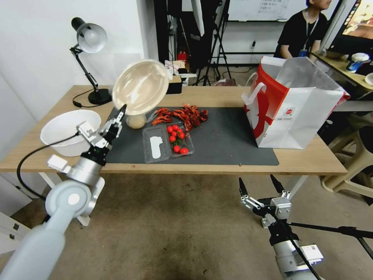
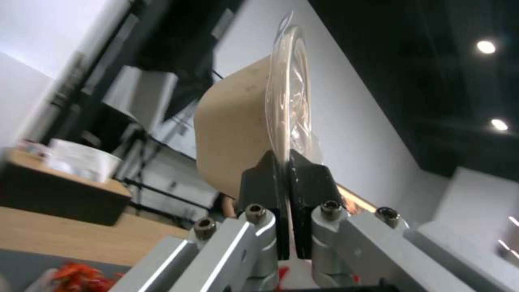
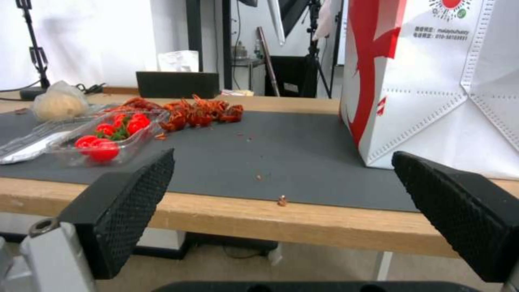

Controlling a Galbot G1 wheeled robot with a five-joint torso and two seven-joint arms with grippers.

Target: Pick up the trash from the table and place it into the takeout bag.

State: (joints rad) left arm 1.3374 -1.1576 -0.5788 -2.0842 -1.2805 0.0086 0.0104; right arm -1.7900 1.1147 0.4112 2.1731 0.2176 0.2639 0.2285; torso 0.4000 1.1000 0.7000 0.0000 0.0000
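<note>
The beige lidded container (image 1: 140, 86) hangs tilted above the mat (image 1: 217, 136), well left of the takeout bag (image 1: 295, 105), its rim pinched between the left gripper (image 1: 118, 113)'s closed fingers. Carry it level over the bag's mouth before releasing. The right gripper (image 1: 259, 186) waits spread in front of the table (image 1: 311, 159). The bag's print reads perhaps "010-58103991".
</note>
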